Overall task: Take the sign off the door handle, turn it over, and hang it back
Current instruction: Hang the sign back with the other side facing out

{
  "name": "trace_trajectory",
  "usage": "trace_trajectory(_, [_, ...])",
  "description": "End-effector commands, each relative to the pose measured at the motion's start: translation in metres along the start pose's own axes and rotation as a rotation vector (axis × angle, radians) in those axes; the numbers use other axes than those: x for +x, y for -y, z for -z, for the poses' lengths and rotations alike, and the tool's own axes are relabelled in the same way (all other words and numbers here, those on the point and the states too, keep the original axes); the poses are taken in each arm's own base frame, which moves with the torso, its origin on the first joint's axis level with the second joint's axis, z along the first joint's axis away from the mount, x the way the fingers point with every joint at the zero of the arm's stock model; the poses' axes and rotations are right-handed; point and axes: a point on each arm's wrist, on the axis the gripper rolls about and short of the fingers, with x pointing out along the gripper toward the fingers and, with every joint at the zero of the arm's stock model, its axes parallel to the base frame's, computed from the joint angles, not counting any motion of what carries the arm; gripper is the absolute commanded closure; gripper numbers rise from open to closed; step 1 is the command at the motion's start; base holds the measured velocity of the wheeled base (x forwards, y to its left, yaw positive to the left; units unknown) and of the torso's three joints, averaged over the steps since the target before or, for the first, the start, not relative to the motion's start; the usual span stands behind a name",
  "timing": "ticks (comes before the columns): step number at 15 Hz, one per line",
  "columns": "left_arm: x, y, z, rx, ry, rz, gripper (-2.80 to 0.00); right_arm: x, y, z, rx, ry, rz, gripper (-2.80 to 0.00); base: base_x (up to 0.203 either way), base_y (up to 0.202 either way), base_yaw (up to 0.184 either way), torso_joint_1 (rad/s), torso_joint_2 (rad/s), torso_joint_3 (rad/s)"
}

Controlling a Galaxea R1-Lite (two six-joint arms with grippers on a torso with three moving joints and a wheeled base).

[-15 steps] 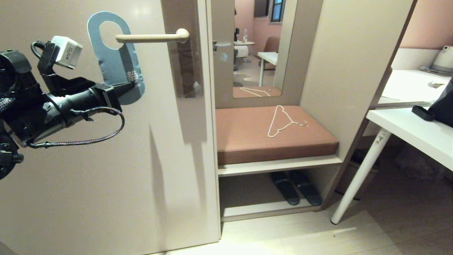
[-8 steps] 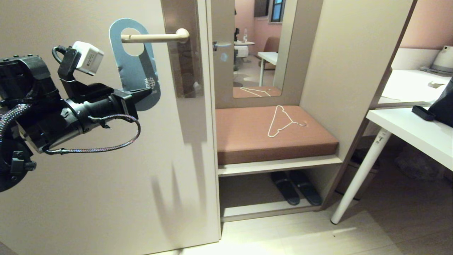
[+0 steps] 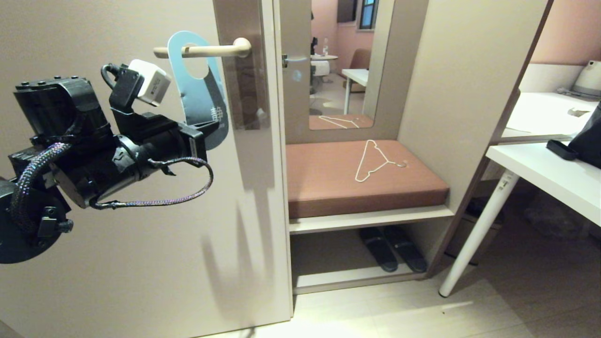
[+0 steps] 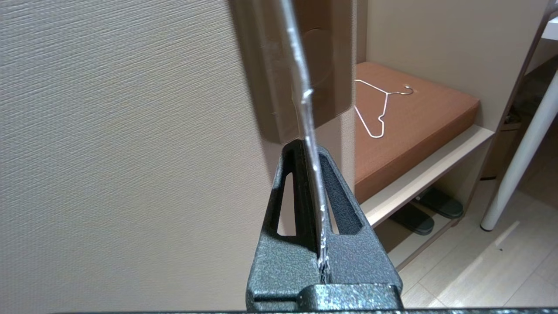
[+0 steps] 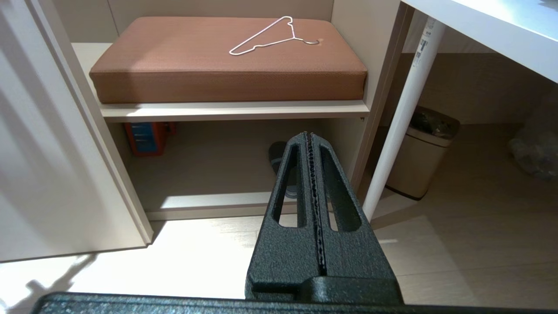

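Observation:
The sign [image 3: 201, 97] shows its blue-grey face and leans slightly. The cream door handle [image 3: 220, 49] passes through its large hole, well in from the lever's free end, beside the brown-grey plate [image 3: 244, 84]. My left gripper [image 3: 213, 127] reaches in from the left and is shut on the sign's lower end. In the left wrist view the sign [image 4: 304, 104] appears edge-on, pinched between the fingers of the left gripper [image 4: 310, 150]. My right gripper [image 5: 310, 136] is shut with nothing in it, hanging low and pointing toward the open shelf.
Right of the door, a brown cushioned bench [image 3: 328, 183] carries a white wire hanger [image 3: 375, 159]. Dark slippers [image 3: 392, 249] lie under it. A white table [image 3: 554, 178] with a slanted leg [image 3: 479, 230] stands at the right, with a bin [image 5: 420, 152] beneath.
My left arm has swung right with the sign. The sign's hole went from the lever's free end further along the lever.

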Motion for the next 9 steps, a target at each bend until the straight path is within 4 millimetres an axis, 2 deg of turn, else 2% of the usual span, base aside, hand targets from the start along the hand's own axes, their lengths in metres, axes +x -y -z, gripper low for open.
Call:
trace_trajectory(1, [0.003,0.006,0.000,0.000,0.000,0.006,0.00,0.000,0.000,0.000,0.000,0.000,-0.001,0.00,0.000,0.000,0.000,0.000,0.00,0.000])
trace_trajectory(9, [0.022,0.026,-0.009,0.002,0.030,0.030,0.00,0.000,0.000,0.000,-0.001,0.000,-0.001,0.00,0.000,0.000,0.000,0.000,0.00,0.000])
